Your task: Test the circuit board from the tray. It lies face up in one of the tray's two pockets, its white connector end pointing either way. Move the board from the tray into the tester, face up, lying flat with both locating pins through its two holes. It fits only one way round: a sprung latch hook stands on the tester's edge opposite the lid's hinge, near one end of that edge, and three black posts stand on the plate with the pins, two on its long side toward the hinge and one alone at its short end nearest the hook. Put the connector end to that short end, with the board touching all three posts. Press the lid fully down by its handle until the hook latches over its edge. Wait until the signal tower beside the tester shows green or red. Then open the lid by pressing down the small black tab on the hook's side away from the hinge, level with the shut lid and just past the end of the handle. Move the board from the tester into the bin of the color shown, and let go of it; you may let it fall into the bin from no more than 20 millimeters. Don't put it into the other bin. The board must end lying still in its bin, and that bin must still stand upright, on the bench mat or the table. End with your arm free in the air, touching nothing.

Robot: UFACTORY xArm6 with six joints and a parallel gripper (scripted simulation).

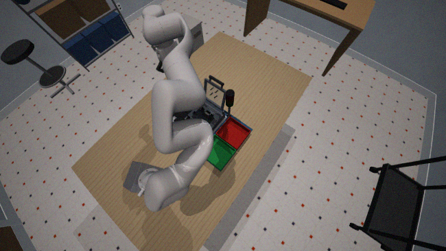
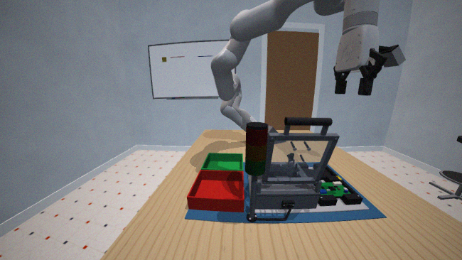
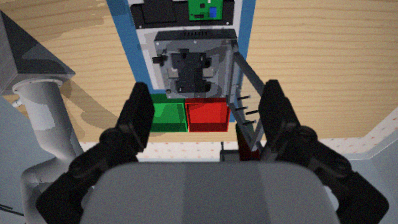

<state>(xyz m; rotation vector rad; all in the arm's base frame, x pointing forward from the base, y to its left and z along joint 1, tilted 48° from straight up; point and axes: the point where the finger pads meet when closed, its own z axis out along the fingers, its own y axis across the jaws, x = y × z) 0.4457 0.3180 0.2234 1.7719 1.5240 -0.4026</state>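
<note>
Overhead, arm (image 1: pixel 178 103) hides tray and most of tester (image 1: pixel 215 113), pincer (image 2: pixel 352 86) spread apart, empty

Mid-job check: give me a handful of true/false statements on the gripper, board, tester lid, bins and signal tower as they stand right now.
1. The gripper is open and holds nothing. True.
2. The circuit board already sits in the tester. False: it lies in the tray.
3. The tester's lid stands raised. True.
4. The signal tower glows bright green. False: no lamp looks lit.
5. The red bin holds the board. False: nothing shows in either it or the green bin.
</note>
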